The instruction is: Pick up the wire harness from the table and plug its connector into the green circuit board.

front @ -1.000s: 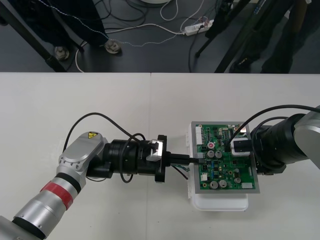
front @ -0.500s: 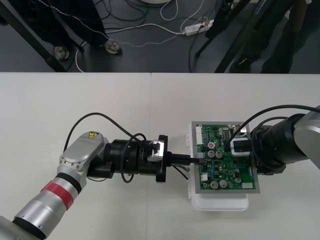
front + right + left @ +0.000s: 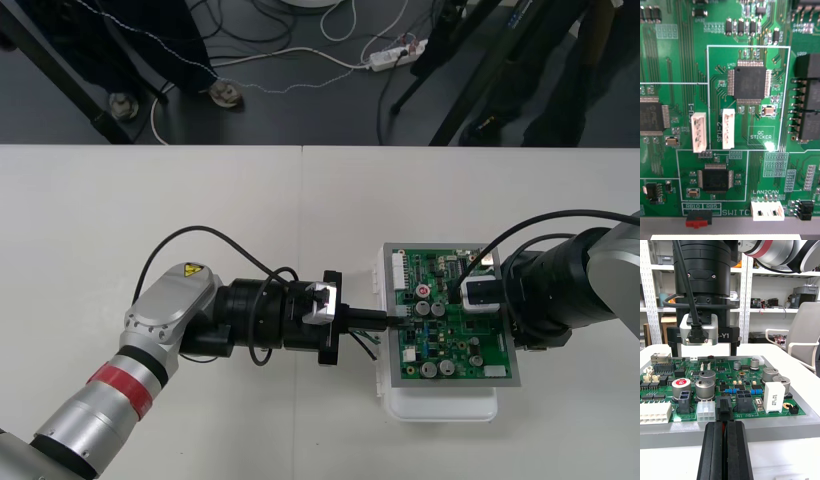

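Left end effector [image 3: 396,318] edged closer, plug [image 3: 724,409] clamped at circuit board's [image 3: 455,335] edge

1. Probably a robotics or electronics lab: a plain light table [image 3: 150,200] carries a bare green circuit board [image 3: 440,350]
2. On the dark floor [image 3: 300,115] beyond it lie loose cables [image 3: 345,63], a power strip [image 3: 395,57] and black stand legs [image 3: 465,75]

Green circuit board [image 3: 440,345], white base [image 3: 440,405], black plug [image 3: 724,408].
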Available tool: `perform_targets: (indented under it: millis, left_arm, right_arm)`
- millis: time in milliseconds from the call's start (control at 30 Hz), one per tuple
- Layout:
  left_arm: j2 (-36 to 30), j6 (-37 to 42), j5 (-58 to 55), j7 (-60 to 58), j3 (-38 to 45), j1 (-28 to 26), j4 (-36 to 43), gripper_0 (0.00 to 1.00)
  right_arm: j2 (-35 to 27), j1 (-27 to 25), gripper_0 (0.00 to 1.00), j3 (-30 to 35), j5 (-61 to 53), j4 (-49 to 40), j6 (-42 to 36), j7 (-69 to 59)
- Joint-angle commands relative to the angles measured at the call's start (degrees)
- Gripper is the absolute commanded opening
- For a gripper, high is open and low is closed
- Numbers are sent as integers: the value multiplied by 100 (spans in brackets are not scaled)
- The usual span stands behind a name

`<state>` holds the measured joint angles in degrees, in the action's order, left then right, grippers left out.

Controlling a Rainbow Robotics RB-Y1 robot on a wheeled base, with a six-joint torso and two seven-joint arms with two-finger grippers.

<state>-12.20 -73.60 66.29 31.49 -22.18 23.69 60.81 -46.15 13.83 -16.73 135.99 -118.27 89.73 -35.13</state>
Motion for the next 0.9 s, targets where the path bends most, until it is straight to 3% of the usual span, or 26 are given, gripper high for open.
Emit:
perform_targets:
  millis: [33,267,300,333,367,467,533,900]
  left_arm:
    - [359,276,50,622,-120,-40,239,0]
    - [271,276,50,604,-111,-40,239,0]
    - [236,276,50,604,-111,-40,239,6]
    - [209,276,59,604,-93,-40,230,20]
    - [157,276,50,595,-93,-40,239,43]
    - [34,276,50,586,-58,-40,239,74]
    - [-63,276,59,586,-6,-40,239,79]
    - [-907,258,472,77,478,-190,1144,81]
  right_arm:
    - [36,-47,100,153,6,-162,27,-125]
    - [36,-47,100,153,24,-162,27,-125]
    - [36,-47,100,153,24,-162,27,-125]
    - [36,-47,100,144,24,-162,27,-125]
    - [36,-47,100,153,24,-162,27,-125]
    - [36,-47,100,188,41,-162,27,-108]
    - [36,-47,100,214,50,-162,27,-90]
    - [-60,-117,100,443,147,-144,27,33]
